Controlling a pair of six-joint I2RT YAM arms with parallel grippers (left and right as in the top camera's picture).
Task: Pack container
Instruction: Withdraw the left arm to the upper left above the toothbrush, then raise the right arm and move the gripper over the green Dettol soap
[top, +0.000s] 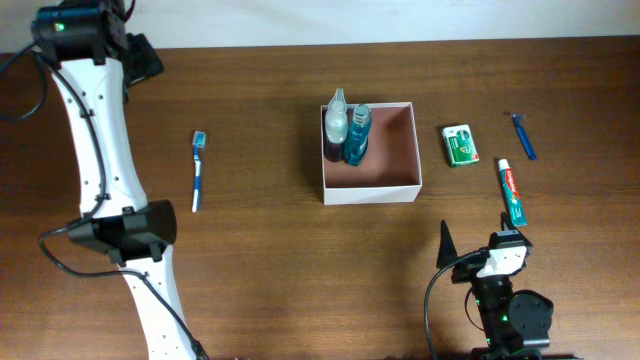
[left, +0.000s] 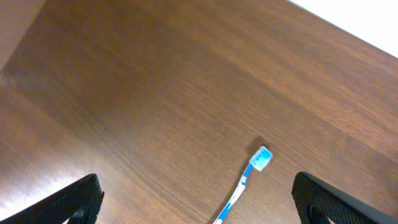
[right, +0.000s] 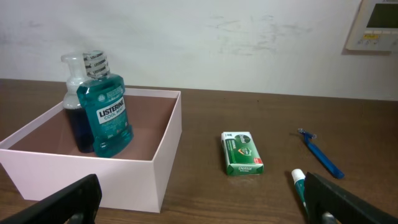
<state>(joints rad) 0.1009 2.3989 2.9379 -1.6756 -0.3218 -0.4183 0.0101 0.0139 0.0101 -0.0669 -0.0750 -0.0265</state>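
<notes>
The container (top: 370, 193), a square white-walled box with a pinkish-brown inside, sits at the table's middle. It holds a blue Listerine bottle (top: 357, 135) and a clear bottle (top: 335, 122), both upright in its back left corner. In the right wrist view the container (right: 93, 180) is at the left, with the Listerine bottle (right: 104, 121) in it. My right gripper (right: 199, 205) is open and empty, raised near the front edge (top: 478, 255). My left gripper (left: 199, 208) is open and empty, high at the far left (top: 143, 58).
A blue and white toothbrush (top: 198, 170) lies left of the container and shows in the left wrist view (left: 245, 180). Right of the container lie a green packet (top: 460, 145), a toothpaste tube (top: 512, 190) and a blue razor (top: 523, 135).
</notes>
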